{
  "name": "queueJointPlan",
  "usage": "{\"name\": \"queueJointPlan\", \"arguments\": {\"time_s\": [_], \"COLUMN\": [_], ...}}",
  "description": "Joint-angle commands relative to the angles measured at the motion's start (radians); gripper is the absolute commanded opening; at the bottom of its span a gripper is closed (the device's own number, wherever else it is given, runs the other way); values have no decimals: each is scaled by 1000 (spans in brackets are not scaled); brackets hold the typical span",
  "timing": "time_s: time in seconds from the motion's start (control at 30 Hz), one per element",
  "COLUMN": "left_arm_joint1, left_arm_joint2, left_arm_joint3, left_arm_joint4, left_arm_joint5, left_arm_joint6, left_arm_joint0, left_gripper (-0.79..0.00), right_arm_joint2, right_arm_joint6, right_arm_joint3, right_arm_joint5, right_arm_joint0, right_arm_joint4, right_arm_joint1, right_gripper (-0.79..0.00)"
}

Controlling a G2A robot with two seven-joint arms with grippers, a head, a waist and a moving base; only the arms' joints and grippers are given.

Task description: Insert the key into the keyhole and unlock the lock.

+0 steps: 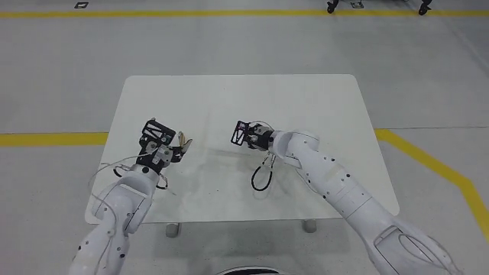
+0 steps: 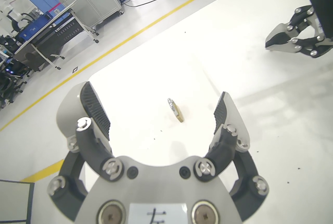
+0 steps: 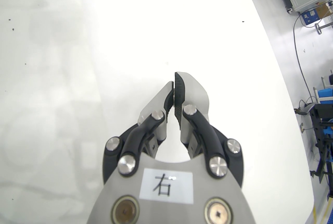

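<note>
Left wrist view: perhaps brass lock (image 2: 178, 113)

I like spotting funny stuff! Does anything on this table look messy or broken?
Nothing looks broken or spilled. The only untidy bit is little dark specks scattered on the white table. The brass lock sits in front of the left gripper, whose jaws are open.
</note>
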Motion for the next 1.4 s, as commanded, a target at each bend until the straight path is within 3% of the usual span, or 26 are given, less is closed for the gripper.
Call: {"name": "queueJointPlan", "arguments": {"time_s": [0.0, 0.17, 0.4, 0.63, 0.87, 1.0, 1.13, 1.37], "left_arm_joint1": [-4, -20, -50, -67, -86, -91, -75, -75], "left_arm_joint2": [45, 179, 327, 382, 440, 435, 346, 346], "left_arm_joint3": [21, 114, 235, 324, 377, 354, 238, 238], "left_arm_joint4": [28, 89, 173, 204, 237, 227, 173, 173], "left_arm_joint5": [-7, -9, 88, 128, 157, 186, 173, 173], "left_arm_joint6": [-23, -75, -70, -81, -90, -89, -56, -56], "left_arm_joint0": [-31, -126, -214, -257, -284, -280, -208, -208], "left_gripper": [0, 0, 0, 0, 0, 0, 0, 0], "right_arm_joint2": [0, 3, 15, 63, 126, 162, 211, 227], "right_arm_joint6": [-14, -26, -60, -132, -212, -244, -281, -284], "right_arm_joint3": [5, 21, 24, 6, -16, -20, -28, -31], "right_arm_joint5": [-13, -29, -43, -101, -187, -222, -274, -278], "right_arm_joint0": [2, 8, 2, -34, -57, -69, -84, -89], "right_arm_joint4": [4, 14, 27, 20, 119, 184, 238, 237], "right_arm_joint1": [0, -1, 2, 25, 42, 50, 64, 69], "right_gripper": [-785, -785, -785, -785, -785, -785, -785, -785]}}
